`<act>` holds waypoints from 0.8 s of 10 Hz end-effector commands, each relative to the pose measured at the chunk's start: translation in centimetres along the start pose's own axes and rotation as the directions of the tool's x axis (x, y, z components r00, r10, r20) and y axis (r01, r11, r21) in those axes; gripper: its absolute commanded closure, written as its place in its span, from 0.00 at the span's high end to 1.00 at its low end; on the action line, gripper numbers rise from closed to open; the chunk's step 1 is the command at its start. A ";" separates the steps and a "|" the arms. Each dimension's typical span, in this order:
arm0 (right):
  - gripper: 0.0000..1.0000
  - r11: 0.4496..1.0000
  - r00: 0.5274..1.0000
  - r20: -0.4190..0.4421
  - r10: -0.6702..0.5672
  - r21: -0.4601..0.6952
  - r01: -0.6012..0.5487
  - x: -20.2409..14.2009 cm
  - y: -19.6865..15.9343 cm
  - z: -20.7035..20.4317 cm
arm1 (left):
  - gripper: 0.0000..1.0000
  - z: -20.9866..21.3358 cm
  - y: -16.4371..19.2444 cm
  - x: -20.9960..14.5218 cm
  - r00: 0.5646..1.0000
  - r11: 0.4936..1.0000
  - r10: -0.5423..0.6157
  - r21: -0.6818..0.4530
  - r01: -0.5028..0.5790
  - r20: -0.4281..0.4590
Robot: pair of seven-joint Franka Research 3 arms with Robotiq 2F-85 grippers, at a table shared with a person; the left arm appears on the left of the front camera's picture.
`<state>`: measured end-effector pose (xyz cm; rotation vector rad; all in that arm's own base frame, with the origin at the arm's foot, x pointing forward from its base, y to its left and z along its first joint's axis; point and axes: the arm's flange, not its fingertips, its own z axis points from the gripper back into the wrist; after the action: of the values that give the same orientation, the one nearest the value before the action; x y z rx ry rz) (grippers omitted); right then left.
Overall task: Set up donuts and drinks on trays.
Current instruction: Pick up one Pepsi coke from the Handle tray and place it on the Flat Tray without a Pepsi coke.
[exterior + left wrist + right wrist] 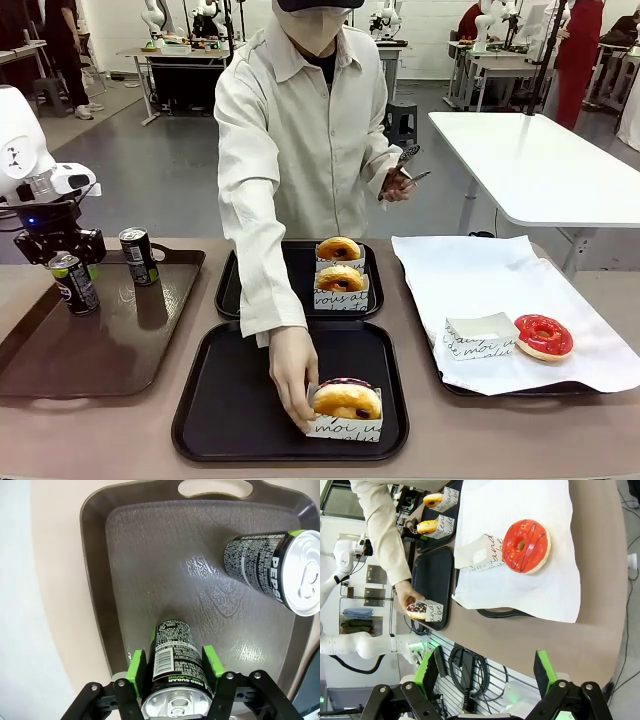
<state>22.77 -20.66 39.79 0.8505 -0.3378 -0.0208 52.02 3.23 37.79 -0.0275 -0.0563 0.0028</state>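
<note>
I see my table (120, 432) carrying a brown tray (120, 340) left, a near black tray (240, 400) and a far black tray (232, 290) in the middle, and a paper-lined tray (470, 390) right.

The far can (270, 572) carries white capitals PEPS, cut off at its rim. The near can (175, 655) reads ZERO SUGAR by a barcode; its fine print is too small to read. Black script runs on the donut boxes: the front box (345, 428) gives "moi u", the back box (340, 297) "vous at", and the empty box (480, 338) "moi".
</note>
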 end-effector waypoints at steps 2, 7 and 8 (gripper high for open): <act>1.00 1.000 1.000 0.021 0.013 0.026 -0.013 0.2 -0.1 -0.1 | 0.01 -0.3 0.5 -0.2 1.000 1.000 0.012 0.013 -0.012 -0.003; 1.00 1.000 1.000 0.021 0.013 0.026 -0.013 0.2 -0.1 -0.1 | 0.32 5.9 -0.5 -0.6 0.992 0.997 -0.072 0.008 0.073 -0.104; 1.00 1.000 1.000 0.021 0.013 0.026 -0.013 0.2 -0.1 -0.1 | 0.32 8.6 -0.8 -1.4 0.985 0.991 -0.131 -0.012 0.130 -0.114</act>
<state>22.76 -20.67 39.78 0.8506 -0.3377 -0.0209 50.76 2.65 43.06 -0.0335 0.0420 -0.0552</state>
